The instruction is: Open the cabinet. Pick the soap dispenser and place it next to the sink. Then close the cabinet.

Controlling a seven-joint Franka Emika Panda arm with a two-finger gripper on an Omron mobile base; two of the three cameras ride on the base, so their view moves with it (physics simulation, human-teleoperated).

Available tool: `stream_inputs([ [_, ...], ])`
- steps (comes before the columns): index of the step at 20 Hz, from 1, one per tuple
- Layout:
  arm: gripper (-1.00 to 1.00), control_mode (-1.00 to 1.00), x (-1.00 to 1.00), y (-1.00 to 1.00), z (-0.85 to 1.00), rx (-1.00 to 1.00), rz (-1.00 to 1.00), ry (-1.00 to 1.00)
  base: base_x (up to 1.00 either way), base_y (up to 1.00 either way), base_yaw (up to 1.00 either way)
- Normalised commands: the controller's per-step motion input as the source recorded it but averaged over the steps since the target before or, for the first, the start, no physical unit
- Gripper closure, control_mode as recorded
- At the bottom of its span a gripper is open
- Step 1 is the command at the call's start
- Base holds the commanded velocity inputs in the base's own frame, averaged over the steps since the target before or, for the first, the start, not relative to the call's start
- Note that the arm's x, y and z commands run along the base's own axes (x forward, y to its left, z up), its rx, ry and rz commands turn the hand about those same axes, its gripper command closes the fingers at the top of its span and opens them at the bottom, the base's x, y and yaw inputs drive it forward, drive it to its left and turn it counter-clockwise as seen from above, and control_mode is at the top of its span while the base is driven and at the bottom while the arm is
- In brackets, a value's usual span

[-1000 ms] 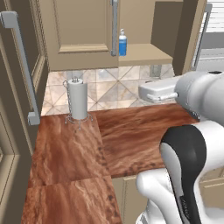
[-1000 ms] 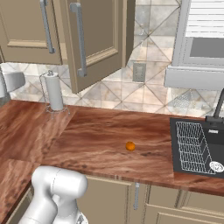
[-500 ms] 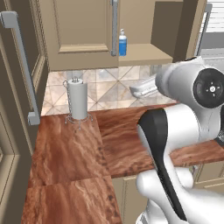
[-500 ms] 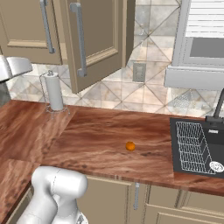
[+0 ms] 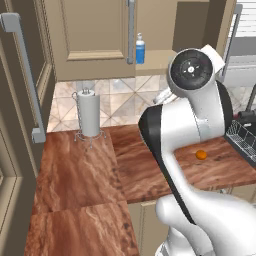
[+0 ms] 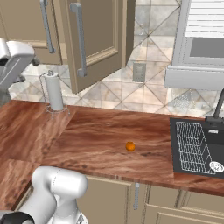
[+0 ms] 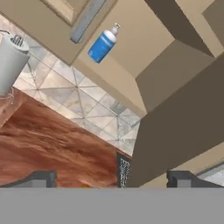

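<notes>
I see the claw (image 7: 111,178) spread wide and holding nothing, its two tips far apart at the bottom of the hand view. The soap dispenser (image 7: 103,43) stands well apart from the claw, up on the bottom shelf of the cabinet (image 5: 100,35), just beside the closed left door's grey handle (image 5: 131,30). The cabinet's right door (image 6: 98,39) hangs open. Below the cabinet, the paper towel roll (image 5: 89,115) stands on the surface (image 5: 80,170).

Blue soap dispenser (image 5: 140,49) upright in open cabinet (image 5: 95,35); sink (image 6: 194,146) dark.
</notes>
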Motion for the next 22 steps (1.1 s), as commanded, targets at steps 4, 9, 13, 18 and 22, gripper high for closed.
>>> stream_inputs([
  [4,-1.00,-1.00,0.25,0.00,-0.15,-0.27,-0.15,0.09,0.00,0.00,0.00],
  [9,-1.00,-1.00,0.19,0.01,-0.44,-0.16,-0.03,0.00,0.00,0.00,0.00],
  [13,-1.00,-1.00,0.41,0.00,-0.41,-0.13,0.00,-0.05,0.00,0.00,0.00],
  [18,-1.00,-1.00,0.42,0.00,-0.09,-0.19,0.00,-0.02,0.00,0.00,0.00],
  [22,-1.00,-1.00,0.21,-0.24,0.18,-0.23,0.00,0.07,0.00,0.00,0.00],
])
